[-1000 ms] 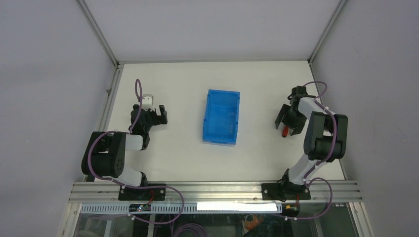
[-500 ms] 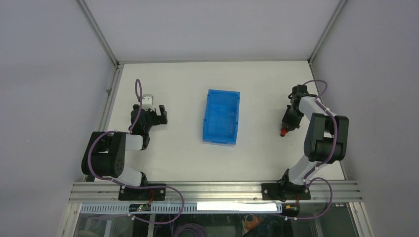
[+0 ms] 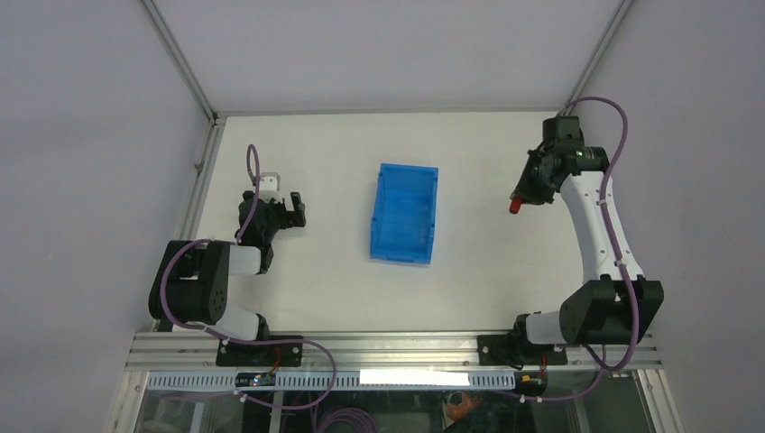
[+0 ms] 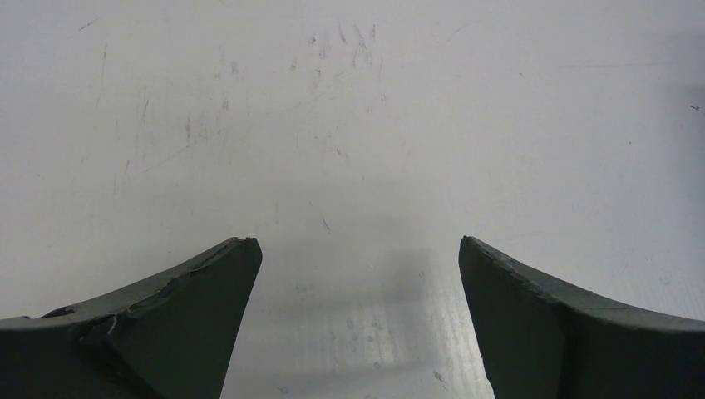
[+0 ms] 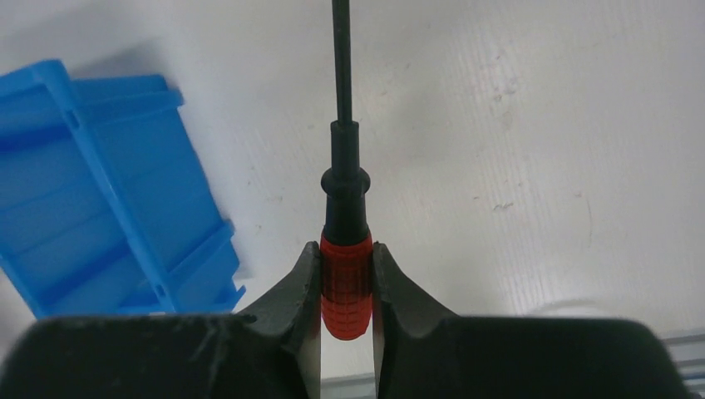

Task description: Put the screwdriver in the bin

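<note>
**1. Bin** (image 3: 404, 212): rectangular, bright blue plastic with raised walls. It stands on the white counter (image 3: 343, 289) with its long side running away from the arm bases. In the right wrist view, 1 corner and part of its ribbed interior show at the left.

**2. Screwdriver** (image 5: 345, 287): stubby red knurled handle, black collar, thin black shaft. It is outside the bin and well to its right, held up off the counter. The shaft runs straight out past the fingertips. In the top view, only the red handle end shows, at the hand's near tip.

**3. Right hand** (image 5: 346, 259): 2 dark fingers clamped on the red handle, 1 on each side. It sits to the right of the bin, well apart from it, with the arm stretched tall.

**4. Left hand** (image 4: 357, 249): 2 dark fingers spread wide apart, with scratched bare counter showing between them. It sits low over the counter to the left of the bin, well apart from it, with the arm folded.
</note>
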Motion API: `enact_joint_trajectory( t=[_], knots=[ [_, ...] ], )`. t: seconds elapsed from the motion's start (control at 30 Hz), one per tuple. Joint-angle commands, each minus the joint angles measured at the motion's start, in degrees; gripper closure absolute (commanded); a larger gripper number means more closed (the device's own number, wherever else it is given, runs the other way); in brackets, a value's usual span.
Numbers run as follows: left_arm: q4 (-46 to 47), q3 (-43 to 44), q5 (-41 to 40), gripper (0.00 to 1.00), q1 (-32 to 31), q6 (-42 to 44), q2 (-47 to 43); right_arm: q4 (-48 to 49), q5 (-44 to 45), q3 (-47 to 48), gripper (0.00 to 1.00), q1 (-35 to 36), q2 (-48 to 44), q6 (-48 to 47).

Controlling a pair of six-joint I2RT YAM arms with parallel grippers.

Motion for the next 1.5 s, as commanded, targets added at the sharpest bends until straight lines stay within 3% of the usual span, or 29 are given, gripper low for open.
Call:
enact_joint_trajectory(
  t=[0.0, 0.3, 0.53, 1.03, 1.1, 1.2, 1.47],
  knots=[
    [3.84, 1.35, 1.27, 0.01, 0.77, -0.3, 0.09, -5.82, -2.53, 2.53, 1.0, 5.19, -1.05, 3.93],
    [3.85, 1.35, 1.28, 0.01, 0.75, -0.3, 0.12, 6.78, -3.09, 2.94, 1.0, 30.3, 0.46, 15.8],
    [3.87, 1.35, 1.27, 0.01, 0.77, -0.3, 0.05, 13.18, 1.28, 7.26, 1.0, 43.18, 12.46, 18.2],
    [3.84, 1.36, 1.25, 0.01, 0.74, -0.3, 0.09, 17.03, 9.69, 6.0, 1.0, 46.16, 29.29, 17.92],
    [3.84, 1.35, 1.29, 0.01, 0.74, -0.32, 0.07, 16.63, 10.34, 6.74, 0.92, 46.24, 31.48, 17.88],
    [3.84, 1.35, 1.24, 0.01, 0.75, -0.31, 0.12, 15.95, 10.96, 7.63, 0.72, 46.32, 32.23, 17.92],
    [3.84, 1.36, 1.27, 0.01, 0.75, -0.3, 0.07, 14.72, 14.09, 9.37, 0.65, 46.9, 27.22, 17.17]
  ],
)
